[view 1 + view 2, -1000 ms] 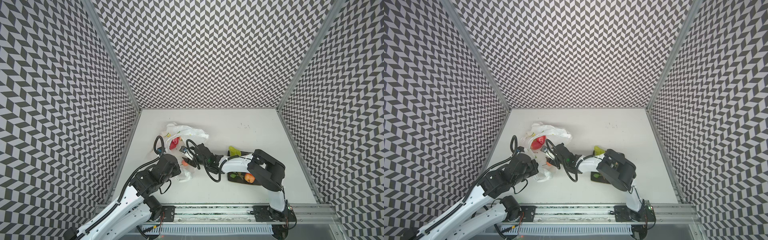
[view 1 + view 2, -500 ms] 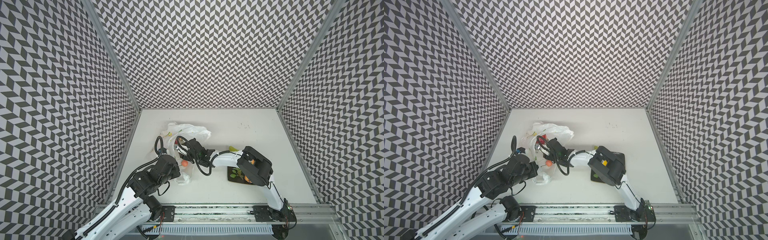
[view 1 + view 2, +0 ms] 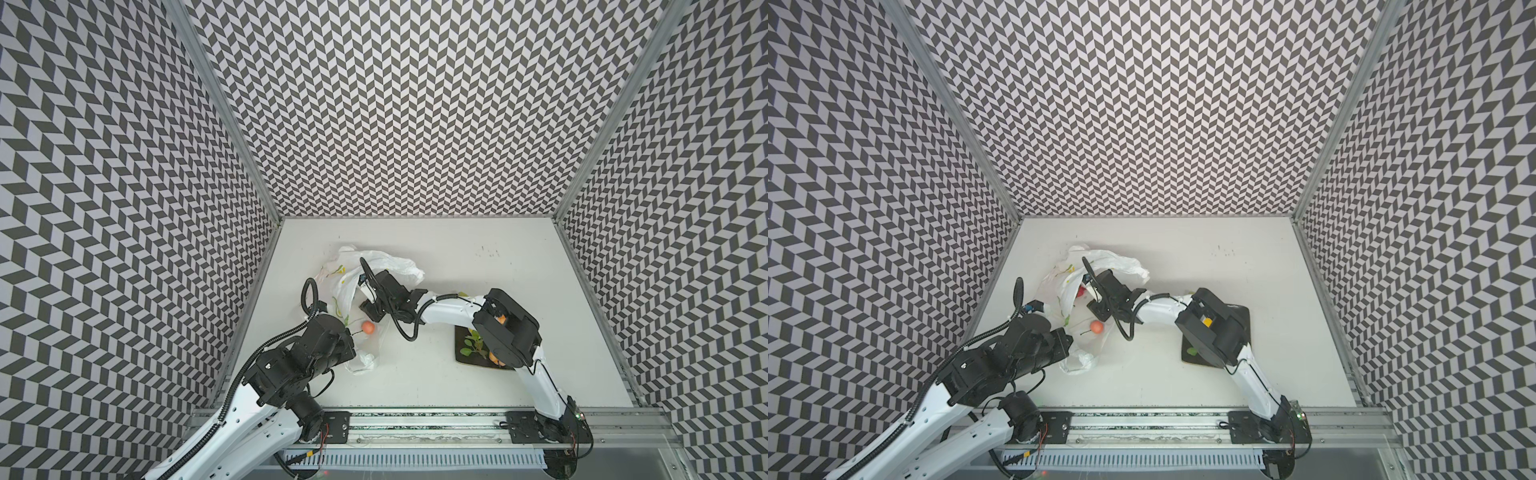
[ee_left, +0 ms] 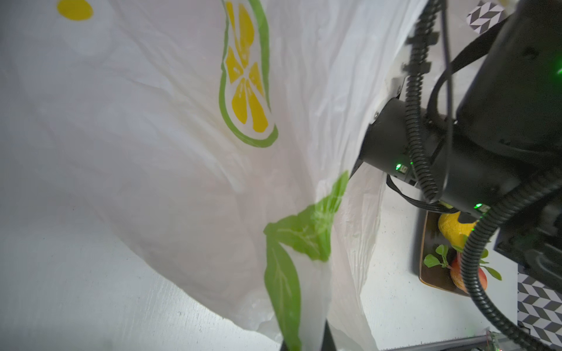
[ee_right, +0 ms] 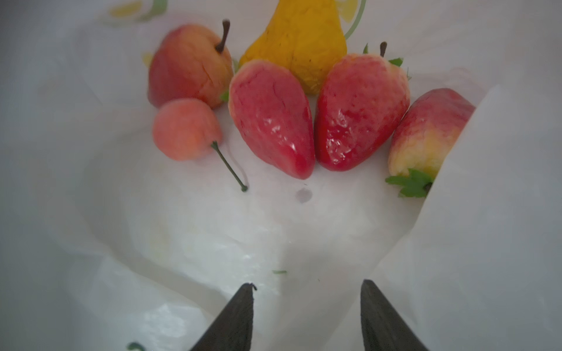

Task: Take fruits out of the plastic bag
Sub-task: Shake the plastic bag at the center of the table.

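Bag (image 4: pixel 152 136) is pinched in the closed left gripper (image 4: pixel 305 343); right gripper (image 5: pixel 307 285) is held part-open, empty, near 6 fruits (image 5: pixel 270 121).

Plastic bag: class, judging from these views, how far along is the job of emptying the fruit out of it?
Done: a few fruits lie on the dark plate. In hand: left fingers pinch the bag; right fingers are open inside it, empty. Left: six more show inside, including a yellow pear.
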Action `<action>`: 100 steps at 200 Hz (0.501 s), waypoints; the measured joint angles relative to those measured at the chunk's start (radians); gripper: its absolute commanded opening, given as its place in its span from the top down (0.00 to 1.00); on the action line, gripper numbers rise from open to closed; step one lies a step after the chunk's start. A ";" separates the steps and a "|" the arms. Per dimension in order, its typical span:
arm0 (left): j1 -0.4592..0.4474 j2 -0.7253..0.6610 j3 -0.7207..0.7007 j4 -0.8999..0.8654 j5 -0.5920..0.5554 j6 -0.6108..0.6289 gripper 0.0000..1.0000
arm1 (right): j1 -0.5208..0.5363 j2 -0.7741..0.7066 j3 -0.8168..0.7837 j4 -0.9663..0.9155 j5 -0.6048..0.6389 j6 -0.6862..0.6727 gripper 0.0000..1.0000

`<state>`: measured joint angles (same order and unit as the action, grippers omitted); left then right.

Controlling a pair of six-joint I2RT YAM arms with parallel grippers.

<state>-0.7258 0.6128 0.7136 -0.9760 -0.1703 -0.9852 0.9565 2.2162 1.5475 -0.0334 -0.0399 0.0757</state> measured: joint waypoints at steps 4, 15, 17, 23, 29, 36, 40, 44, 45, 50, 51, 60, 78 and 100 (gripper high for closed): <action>0.000 0.005 0.000 -0.003 -0.002 -0.006 0.88 | -0.002 0.000 0.000 0.003 -0.012 0.037 0.45; 0.000 0.019 0.000 -0.012 -0.009 -0.019 0.70 | -0.003 0.000 -0.001 0.004 -0.042 0.126 0.45; 0.000 0.023 0.000 -0.014 -0.011 -0.020 0.67 | -0.004 0.000 -0.002 0.005 -0.046 0.141 0.45; 0.000 0.031 0.001 -0.019 -0.018 -0.025 0.60 | -0.004 0.000 -0.005 0.011 -0.057 0.182 0.45; 0.000 0.040 0.002 -0.024 -0.023 -0.032 0.50 | -0.005 0.000 -0.008 0.017 -0.069 0.225 0.45; 0.000 0.049 0.005 -0.027 -0.029 -0.035 0.38 | -0.004 0.000 -0.013 0.023 -0.080 0.266 0.46; 0.000 0.054 0.008 -0.031 -0.036 -0.044 0.32 | -0.004 0.000 -0.015 0.023 -0.086 0.288 0.46; 0.000 0.057 0.011 -0.035 -0.039 -0.037 0.27 | -0.004 0.000 -0.018 0.024 -0.089 0.305 0.46; 0.000 0.058 0.013 -0.035 -0.042 -0.042 0.26 | -0.004 0.000 -0.018 0.025 -0.091 0.313 0.46; 0.000 0.062 0.021 -0.041 -0.046 -0.041 0.22 | -0.004 0.000 -0.021 0.026 -0.094 0.335 0.46; 0.000 0.063 0.024 -0.043 -0.048 -0.041 0.21 | -0.004 0.000 -0.021 0.026 -0.095 0.340 0.46; 0.000 0.072 0.045 -0.053 -0.063 -0.053 0.16 | -0.004 0.000 -0.024 0.027 -0.099 0.369 0.45; 0.000 0.083 0.119 -0.093 -0.103 -0.054 0.11 | -0.004 0.000 -0.027 0.034 -0.103 0.421 0.45; 0.000 0.088 0.242 -0.144 -0.174 -0.053 0.09 | -0.005 0.000 -0.027 0.043 -0.110 0.464 0.45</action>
<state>-0.7258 0.7010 0.9558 -1.1198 -0.3439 -1.0386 0.9520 2.2162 1.5208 0.0097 -0.1497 0.5400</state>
